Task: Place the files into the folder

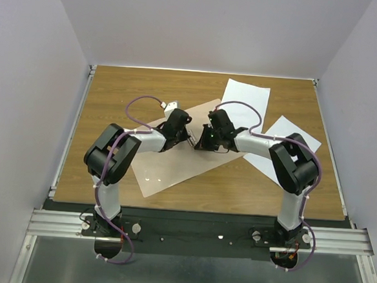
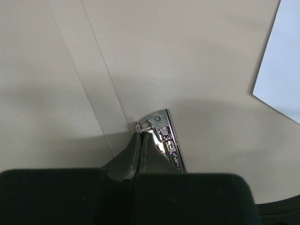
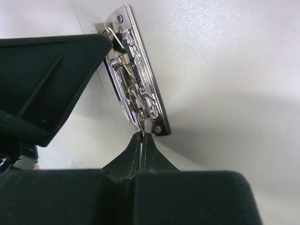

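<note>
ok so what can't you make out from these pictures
whether the left gripper or right gripper actually touches the metal clip: wrist views, their shut fingertips cover the contact
the clip in the top view: partly hidden under both grippers
nearer white sheet: top view, partly under the right arm

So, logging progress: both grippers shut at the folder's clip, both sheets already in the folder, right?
No. Top view: far sheet and near sheet lie outside the folder, to its right. Left gripper and right gripper are shut at the clip.
</note>
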{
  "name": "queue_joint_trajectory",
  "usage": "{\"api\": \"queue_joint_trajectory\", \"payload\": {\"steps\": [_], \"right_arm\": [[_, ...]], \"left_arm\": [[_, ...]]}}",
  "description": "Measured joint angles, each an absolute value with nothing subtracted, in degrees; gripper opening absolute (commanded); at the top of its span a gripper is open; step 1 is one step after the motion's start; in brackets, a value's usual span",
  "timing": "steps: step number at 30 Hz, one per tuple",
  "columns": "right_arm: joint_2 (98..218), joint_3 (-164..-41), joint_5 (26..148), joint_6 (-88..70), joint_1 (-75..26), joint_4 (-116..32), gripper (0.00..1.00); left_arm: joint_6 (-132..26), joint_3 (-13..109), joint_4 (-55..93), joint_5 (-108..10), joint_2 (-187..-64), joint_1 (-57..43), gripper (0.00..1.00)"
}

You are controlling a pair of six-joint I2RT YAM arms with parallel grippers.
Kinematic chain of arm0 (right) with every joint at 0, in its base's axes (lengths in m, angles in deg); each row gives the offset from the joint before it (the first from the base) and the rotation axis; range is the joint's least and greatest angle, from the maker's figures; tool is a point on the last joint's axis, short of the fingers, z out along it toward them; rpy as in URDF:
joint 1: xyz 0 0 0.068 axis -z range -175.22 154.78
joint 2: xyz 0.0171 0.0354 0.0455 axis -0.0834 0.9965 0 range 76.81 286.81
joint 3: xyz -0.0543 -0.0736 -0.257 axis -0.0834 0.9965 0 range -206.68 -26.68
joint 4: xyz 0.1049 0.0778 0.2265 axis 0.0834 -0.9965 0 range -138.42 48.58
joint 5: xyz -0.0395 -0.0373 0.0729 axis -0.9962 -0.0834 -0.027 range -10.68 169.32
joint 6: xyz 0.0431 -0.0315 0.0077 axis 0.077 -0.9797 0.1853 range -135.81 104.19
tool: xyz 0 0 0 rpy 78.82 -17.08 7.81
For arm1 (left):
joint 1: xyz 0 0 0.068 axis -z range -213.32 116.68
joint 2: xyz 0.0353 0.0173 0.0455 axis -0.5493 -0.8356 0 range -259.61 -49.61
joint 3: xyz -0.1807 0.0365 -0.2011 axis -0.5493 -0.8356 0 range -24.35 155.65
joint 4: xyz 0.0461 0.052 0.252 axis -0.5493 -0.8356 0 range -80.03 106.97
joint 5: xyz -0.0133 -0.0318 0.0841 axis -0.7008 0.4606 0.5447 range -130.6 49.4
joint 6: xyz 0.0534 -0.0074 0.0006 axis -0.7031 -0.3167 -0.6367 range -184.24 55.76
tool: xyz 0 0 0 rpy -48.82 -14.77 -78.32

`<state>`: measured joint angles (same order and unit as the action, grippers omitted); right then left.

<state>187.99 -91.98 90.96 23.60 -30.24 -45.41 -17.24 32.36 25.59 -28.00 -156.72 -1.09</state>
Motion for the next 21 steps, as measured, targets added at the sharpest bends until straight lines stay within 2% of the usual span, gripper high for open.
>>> {"api": "queue_joint_trajectory", "payload": {"steps": [6, 21], "right_arm": [[184.99, -92.77, 80.88, 21.92, -33.06, -47.24, 0.01], [183.11, -96.39, 81.08, 21.90, -33.41, -49.54, 0.01]], "left_arm": [[-17.61, 32.47, 26.38, -27.65, -157.05, -1.09, 0.00], [-18.14, 30.98, 26.18, -27.39, -154.21, -1.11, 0.00]]}}
